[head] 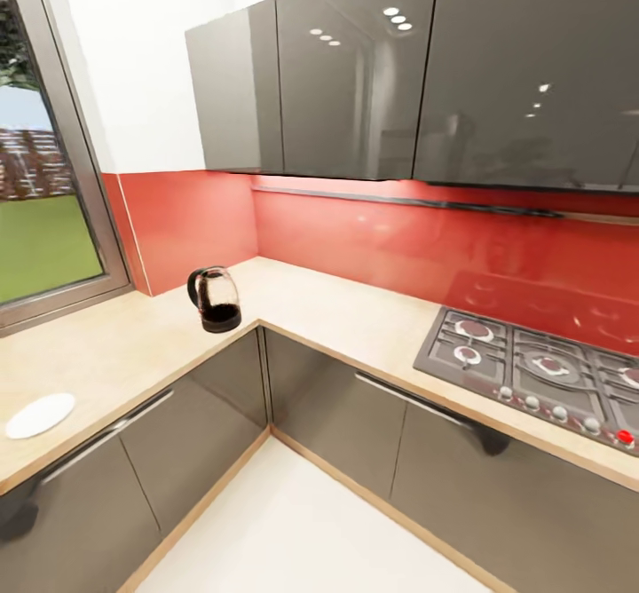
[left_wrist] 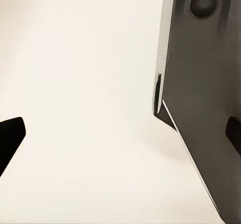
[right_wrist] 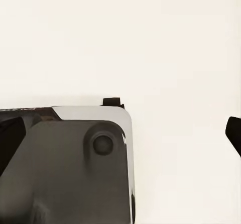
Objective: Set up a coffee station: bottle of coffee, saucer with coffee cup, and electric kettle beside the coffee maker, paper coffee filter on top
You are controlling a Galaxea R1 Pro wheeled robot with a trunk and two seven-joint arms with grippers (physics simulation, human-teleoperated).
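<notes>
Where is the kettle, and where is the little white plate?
electric kettle (head: 216,298), head view, on its clear glass body.
saucer (head: 39,415), head view, on the middle of its flat white top.

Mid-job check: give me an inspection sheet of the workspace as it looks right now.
Surface: L-shaped kitchen countertop, tan, mostly bare.
Job's things: electric kettle upright near the inner corner; saucer flat on the left run, no cup on it.
Clutter: nothing seen.
Grippers: left pincer and right pincer both open, empty, over pale floor beside the robot's dark base.
Cables: nothing seen.
Surroundings: gas hob at right, red backsplash, grey wall cabinets, window at left.
</notes>
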